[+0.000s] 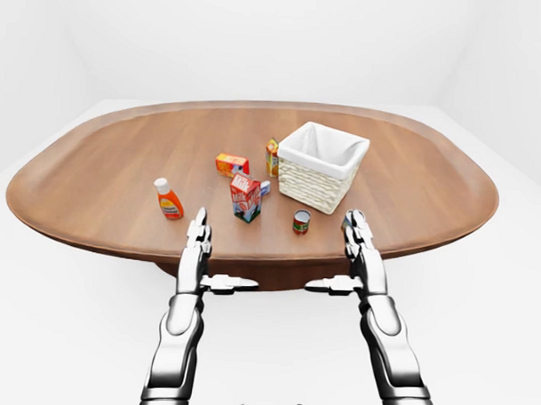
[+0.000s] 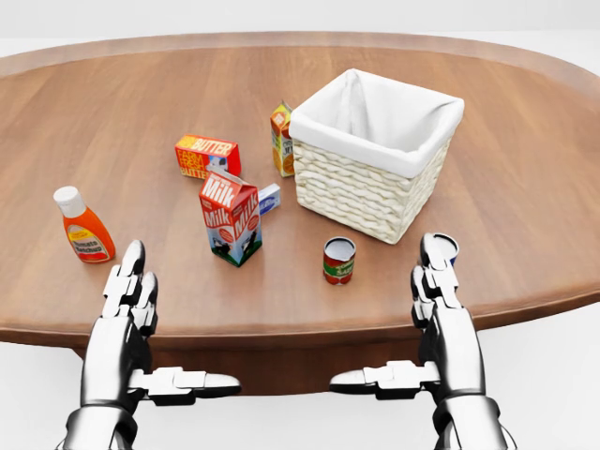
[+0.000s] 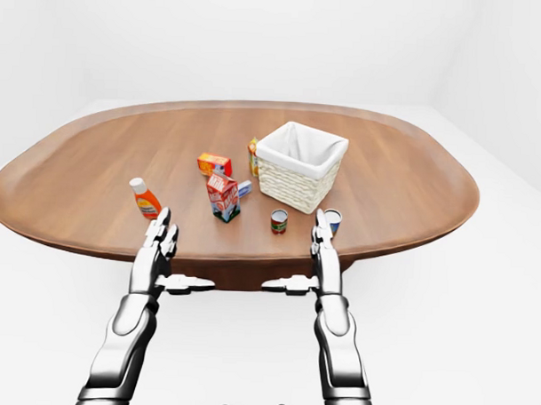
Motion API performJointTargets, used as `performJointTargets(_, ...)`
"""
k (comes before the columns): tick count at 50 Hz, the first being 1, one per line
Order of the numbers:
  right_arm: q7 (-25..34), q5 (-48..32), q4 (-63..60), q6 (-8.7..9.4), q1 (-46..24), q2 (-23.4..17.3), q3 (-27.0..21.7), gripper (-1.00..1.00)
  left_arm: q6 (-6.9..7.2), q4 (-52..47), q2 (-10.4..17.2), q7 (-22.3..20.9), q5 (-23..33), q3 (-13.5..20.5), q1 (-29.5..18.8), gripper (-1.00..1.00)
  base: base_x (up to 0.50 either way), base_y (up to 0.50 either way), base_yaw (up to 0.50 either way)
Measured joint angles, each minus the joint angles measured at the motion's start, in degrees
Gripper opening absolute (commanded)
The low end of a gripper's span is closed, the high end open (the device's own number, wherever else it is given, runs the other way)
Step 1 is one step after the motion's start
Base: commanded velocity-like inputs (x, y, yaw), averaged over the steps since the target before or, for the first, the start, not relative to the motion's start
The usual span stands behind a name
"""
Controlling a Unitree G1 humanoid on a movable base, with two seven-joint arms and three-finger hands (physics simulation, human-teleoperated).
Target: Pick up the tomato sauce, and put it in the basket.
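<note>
Tomato sauce: small can, red/green label, silver top, upright on table, just below-left of basket in head view, not touching.
Basket: square woven wicker, white cloth liner, upright, open top, inside looks empty.

Bright, even, diffuse light, no clear source direction. Soft sheen on the oval brown wooden table, no hard glare. Only faint contact shadows under the white-lined woven wicker basket. Renders are sharp throughout, no motion blur. Eye views look wide-angle. White surroundings nearly washed out.
</note>
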Motion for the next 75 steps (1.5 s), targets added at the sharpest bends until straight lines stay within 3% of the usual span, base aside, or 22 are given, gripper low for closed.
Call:
performJointTargets(10, 0.8, 0.4, -2.4, 0.82, 1.0, -0.3, -0.6, 1.0, 1.16, -1.5, 0.4, -0.6, -0.1, 0.8, 0.2, 1.0, 0.0, 0.0, 0.0)
performJointTargets(17, 1.1, 1.6, -7.6, 5.11, 1.2, -0.5, -1.4, 1.0, 5.0, -6.6, 0.6, -0.6, 0.7, 0.8, 1.0, 1.0, 0.0, 0.0, 0.0)
performJointTargets(41, 1.9, 3.4, -14.8, 5.11, 1.4, -0.9, -2.8, 1.0, 5.04, -14.3, 0.6, -0.9, 1.9, 1.1, 1.9, 1.0, 0.0, 0.0, 0.0)
performJointTargets(57, 4.0, 5.7, -18.0, 5.11, 2.6, -0.9, -3.2, 1.0, 5.04, -14.7, 0.5, -1.0, 2.1, 0.9, 2.2, 1.0, 0.49, -0.01, 0.0)
performJointTargets(64, 4.2, 5.6, -18.0, 5.11, 2.6, -0.9, -3.1, 1.0, 5.04, -14.5, 0.4, -1.0, 2.1, 0.8, 2.0, 1.0, 0.02, 0.0, 0.0)
performJointTargets(75, 4.5, 5.5, -17.9, 5.11, 2.7, -0.7, -3.0, 1.0, 5.04, -14.4, 0.6, -0.9, 2.2, 0.7, 2.2, 1.0, 0.0, -0.48, 0.0)
